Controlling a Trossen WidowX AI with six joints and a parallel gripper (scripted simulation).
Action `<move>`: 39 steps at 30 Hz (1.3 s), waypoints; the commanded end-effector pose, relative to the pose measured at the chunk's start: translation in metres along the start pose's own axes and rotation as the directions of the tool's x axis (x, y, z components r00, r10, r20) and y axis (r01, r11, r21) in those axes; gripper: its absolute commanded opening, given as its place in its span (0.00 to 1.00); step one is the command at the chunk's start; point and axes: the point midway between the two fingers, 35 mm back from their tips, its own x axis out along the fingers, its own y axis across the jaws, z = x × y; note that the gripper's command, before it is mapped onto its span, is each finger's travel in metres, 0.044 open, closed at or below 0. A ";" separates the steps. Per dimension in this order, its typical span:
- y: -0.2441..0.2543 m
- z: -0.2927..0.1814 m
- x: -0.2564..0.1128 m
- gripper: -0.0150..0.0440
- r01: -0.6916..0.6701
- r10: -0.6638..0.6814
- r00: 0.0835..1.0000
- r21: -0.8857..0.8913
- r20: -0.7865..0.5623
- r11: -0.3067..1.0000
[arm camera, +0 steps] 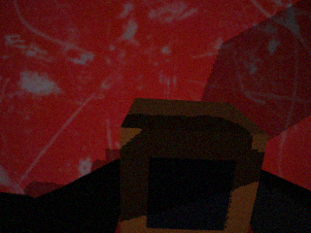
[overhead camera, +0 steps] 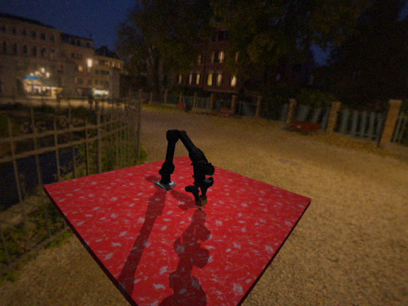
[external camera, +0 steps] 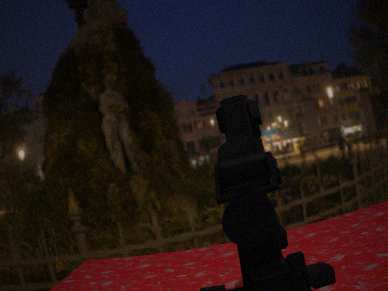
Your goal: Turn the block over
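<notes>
An outdoor park at night, seemingly: iron fence point(overhead camera: 55, 141) at nine o'clock, lit brick building point(overhead camera: 214, 65) at twelve, gravel point(overhead camera: 329, 230) around.

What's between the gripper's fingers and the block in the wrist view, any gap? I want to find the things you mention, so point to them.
No gap I can see: the gripper point(overhead camera: 200, 199) point(arm camera: 184, 171) is shut on the block point(overhead camera: 201, 201) point(arm camera: 133, 182), a dark finger against each side in the wrist view.

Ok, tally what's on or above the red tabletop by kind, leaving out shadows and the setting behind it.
Robot arm: 1, the black one, its gripper included
Pale base plate: 1
Block: 1, brown with a dark square
Total: 3
</notes>
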 end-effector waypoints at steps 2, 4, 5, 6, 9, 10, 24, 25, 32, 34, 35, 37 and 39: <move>0.000 0.000 -0.002 0.25 -0.004 0.005 0.996 -0.004 0.091 1.000; 0.000 0.000 -0.002 0.25 -0.004 0.004 0.993 -0.005 0.121 1.000; 0.000 0.000 -0.002 0.25 -0.004 0.004 0.991 -0.005 0.136 1.000; 0.000 -0.001 -0.002 0.25 -0.003 0.004 0.988 -0.006 0.152 1.000; 0.000 -0.002 -0.002 0.25 -0.002 0.003 0.980 -0.007 0.197 1.000; 0.000 -0.002 -0.003 0.25 -0.001 0.003 0.977 -0.008 0.212 1.000; 0.000 -0.004 0.000 0.25 0.002 0.002 0.949 -0.010 0.316 1.000; 0.000 -0.003 0.003 0.25 0.001 0.002 0.944 -0.009 0.331 1.000; -0.001 0.001 0.017 0.25 -0.002 0.004 0.900 -0.005 0.437 1.000; -0.001 0.001 0.021 0.25 -0.003 0.004 0.885 -0.004 0.466 1.000; -0.001 0.001 0.022 0.25 -0.003 0.005 0.877 -0.004 0.480 1.000; -0.001 0.001 0.025 0.25 -0.003 0.005 0.861 -0.004 0.508 1.000; -0.001 0.001 0.027 0.25 -0.003 0.005 0.844 -0.004 0.536 1.000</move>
